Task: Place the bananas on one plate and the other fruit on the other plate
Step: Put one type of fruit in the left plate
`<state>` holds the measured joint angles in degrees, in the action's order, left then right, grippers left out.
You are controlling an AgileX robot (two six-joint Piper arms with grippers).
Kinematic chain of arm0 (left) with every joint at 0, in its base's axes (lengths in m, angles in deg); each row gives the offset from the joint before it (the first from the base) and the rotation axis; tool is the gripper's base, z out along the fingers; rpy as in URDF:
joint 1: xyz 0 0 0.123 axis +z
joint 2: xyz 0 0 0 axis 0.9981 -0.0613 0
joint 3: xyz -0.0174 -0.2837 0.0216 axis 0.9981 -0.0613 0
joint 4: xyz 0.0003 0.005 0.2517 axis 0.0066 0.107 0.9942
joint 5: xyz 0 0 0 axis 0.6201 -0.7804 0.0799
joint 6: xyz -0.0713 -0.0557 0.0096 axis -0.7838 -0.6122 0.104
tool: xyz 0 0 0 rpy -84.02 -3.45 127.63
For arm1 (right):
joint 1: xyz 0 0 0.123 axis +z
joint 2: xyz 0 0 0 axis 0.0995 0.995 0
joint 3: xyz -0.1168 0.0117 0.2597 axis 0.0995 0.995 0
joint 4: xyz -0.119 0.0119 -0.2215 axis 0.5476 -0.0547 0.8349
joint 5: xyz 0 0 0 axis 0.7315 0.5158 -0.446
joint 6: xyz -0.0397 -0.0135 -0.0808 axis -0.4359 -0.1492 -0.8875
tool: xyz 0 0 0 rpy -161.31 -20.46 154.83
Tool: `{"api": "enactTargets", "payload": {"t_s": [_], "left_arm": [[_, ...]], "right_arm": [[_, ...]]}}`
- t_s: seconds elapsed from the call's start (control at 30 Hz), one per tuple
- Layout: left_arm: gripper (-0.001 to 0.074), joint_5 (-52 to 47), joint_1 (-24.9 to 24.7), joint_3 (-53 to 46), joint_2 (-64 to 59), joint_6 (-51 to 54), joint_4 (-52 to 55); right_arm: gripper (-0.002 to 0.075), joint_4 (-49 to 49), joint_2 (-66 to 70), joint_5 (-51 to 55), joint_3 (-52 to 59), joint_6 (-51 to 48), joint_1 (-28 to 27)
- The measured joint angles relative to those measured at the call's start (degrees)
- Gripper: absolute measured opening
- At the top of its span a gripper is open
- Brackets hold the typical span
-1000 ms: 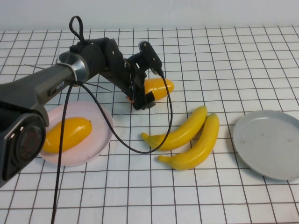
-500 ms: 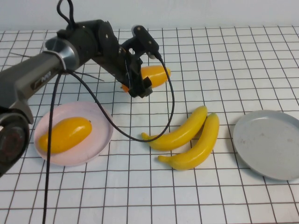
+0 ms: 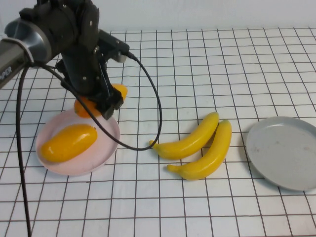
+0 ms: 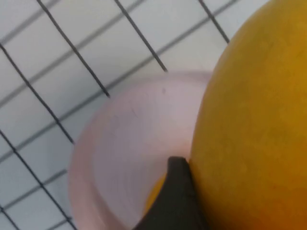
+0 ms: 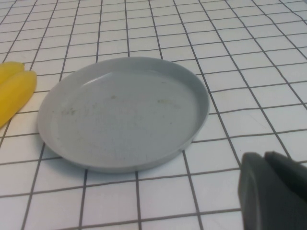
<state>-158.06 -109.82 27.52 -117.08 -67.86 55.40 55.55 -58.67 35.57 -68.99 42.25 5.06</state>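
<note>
Gridded table (image 3: pixel 207 207): two bananas (image 3: pixel 197 145), two mangoes (image 3: pixel 67 142), two plates (image 3: pixel 284 148).

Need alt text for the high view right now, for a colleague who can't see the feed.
The left gripper holds an orange-yellow mango above the far rim of the pink plate, where another mango already lies. Two bananas lie on the gridded table beside an empty grey plate; the right gripper is out of this view.

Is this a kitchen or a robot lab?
Probably a robot lab: a gridded test table, plastic-looking bananas, and the left gripper holding a mango over the pink plate. The right gripper waits by the grey plate.
</note>
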Motion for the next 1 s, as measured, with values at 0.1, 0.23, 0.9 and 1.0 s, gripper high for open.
{"api": "enactTargets", "payload": {"t_s": [0.1,0.23,0.9,1.0], "left_arm": [[0.0518,0.3,0.0,-6.6,1.3,-1.0,-2.9],[0.0518,2.8,-0.1,-14.3,3.7,-1.1,-5.9],[0.0525,12.9,6.0,-23.7,6.3,1.4,-6.4],[0.0601,13.0,8.0,-23.7,6.3,4.0,-9.6]], "right_arm": [[-0.0016,0.0,0.0,0.0,0.0,0.0,0.0],[-0.0016,0.0,0.0,0.0,0.0,0.0,0.0],[-0.0016,0.0,0.0,0.0,0.0,0.0,0.0],[-0.0016,0.0,0.0,0.0,0.0,0.0,0.0]]}}
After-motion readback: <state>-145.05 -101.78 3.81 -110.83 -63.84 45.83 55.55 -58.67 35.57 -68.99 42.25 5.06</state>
